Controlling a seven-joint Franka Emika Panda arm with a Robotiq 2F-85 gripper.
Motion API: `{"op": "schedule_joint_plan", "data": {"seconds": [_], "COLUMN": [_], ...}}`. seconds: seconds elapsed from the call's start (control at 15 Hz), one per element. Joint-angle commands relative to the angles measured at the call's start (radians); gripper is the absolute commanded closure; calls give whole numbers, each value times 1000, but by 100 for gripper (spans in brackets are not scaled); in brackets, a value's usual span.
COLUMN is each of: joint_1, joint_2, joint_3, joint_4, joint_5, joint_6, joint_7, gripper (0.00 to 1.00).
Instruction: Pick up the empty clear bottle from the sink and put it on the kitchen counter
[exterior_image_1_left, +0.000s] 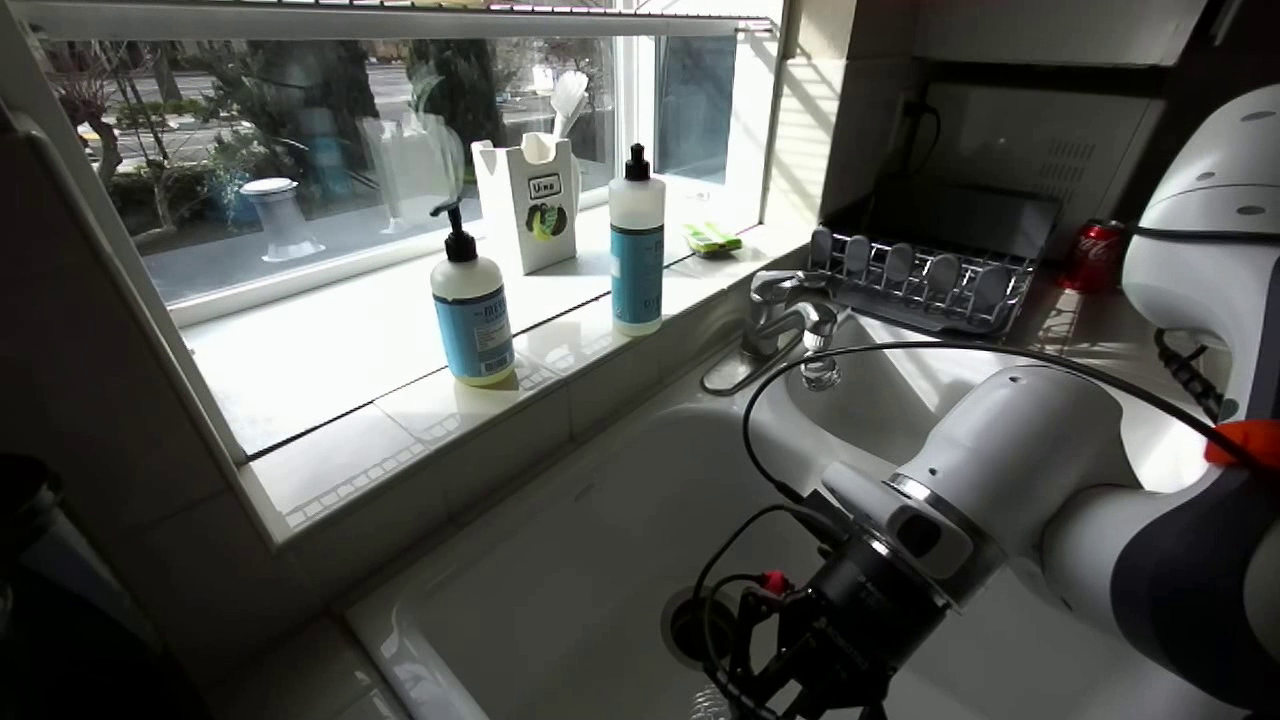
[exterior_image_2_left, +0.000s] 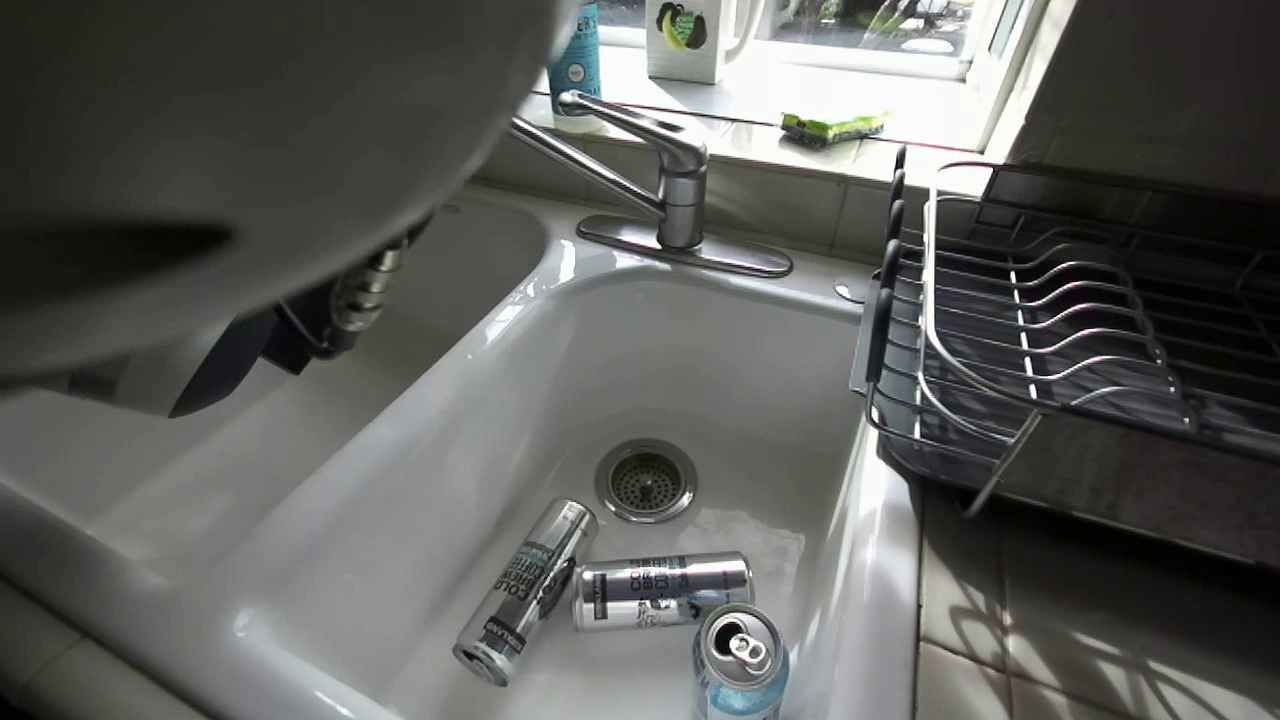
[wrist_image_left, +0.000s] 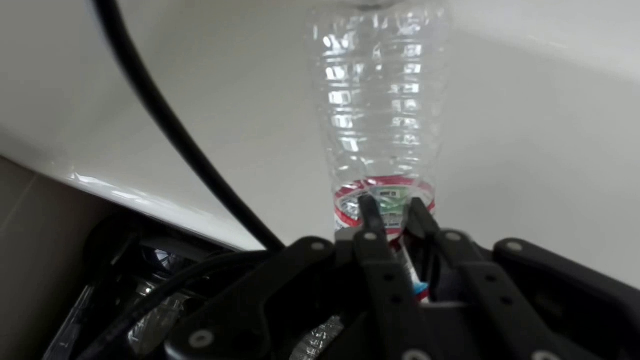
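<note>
The empty clear bottle (wrist_image_left: 380, 110) fills the upper middle of the wrist view, ridged, with a red, white and green label showing there. My gripper (wrist_image_left: 392, 205) is shut on it at the label band, which is creased between the fingers. In an exterior view the gripper (exterior_image_1_left: 795, 685) is low over the white sink (exterior_image_1_left: 590, 540), beside the dark drain (exterior_image_1_left: 690, 625). A bit of ridged bottle (exterior_image_1_left: 710, 704) shows at the bottom edge. I cannot tell whether it touches the basin. The counter (exterior_image_1_left: 325, 675) borders the basin.
A second basin (exterior_image_2_left: 400, 560) holds several cans (exterior_image_2_left: 525, 590). The faucet (exterior_image_1_left: 785, 320) stands behind, near a dish rack (exterior_image_1_left: 920, 285). Soap bottles (exterior_image_1_left: 475, 330) stand on the window ledge. A dark container (wrist_image_left: 145, 280) with clear items lies beyond the sink rim (wrist_image_left: 135, 200).
</note>
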Motion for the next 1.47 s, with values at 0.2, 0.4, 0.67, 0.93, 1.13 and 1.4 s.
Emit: {"op": "schedule_joint_plan", "data": {"seconds": [0.2, 0.4, 0.67, 0.93, 1.13, 1.4], "joint_1": [-11, -6, 16, 10, 29, 72], "joint_2": [32, 69, 94, 176, 246, 374], "joint_3": [11, 27, 7, 24, 0, -34], "joint_4": [-7, 1, 8, 0, 26, 90], "joint_5": [-107, -189, -336, -433, -495, -597], "joint_6": [71, 184, 327, 380, 365, 317], "joint_7": [92, 169, 352, 464, 531, 612], "gripper": [96, 96, 96, 96, 96, 96]}}
